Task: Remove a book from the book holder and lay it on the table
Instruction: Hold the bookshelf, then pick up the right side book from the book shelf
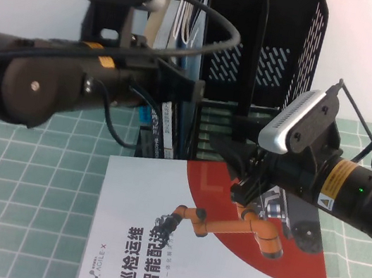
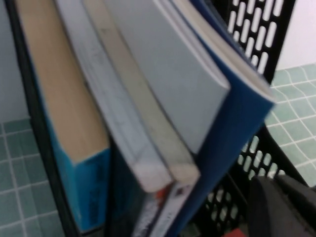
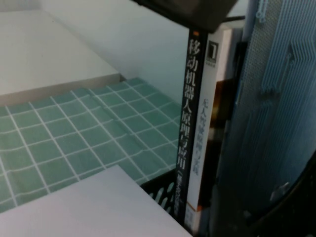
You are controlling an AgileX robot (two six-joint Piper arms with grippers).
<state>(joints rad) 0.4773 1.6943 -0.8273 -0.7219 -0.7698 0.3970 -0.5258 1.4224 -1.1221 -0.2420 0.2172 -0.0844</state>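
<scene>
One black book rack stands on one green-checked tabletop, five books lean in the rack in the left wrist view, one white-and-red book lies flat, and two robot arms each carry one tool.

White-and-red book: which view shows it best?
High view: the book lies flat, cover visible. Right wrist view shows one white corner; left wrist view, none. Right gripper hovers above it; left gripper is at the holder.
</scene>
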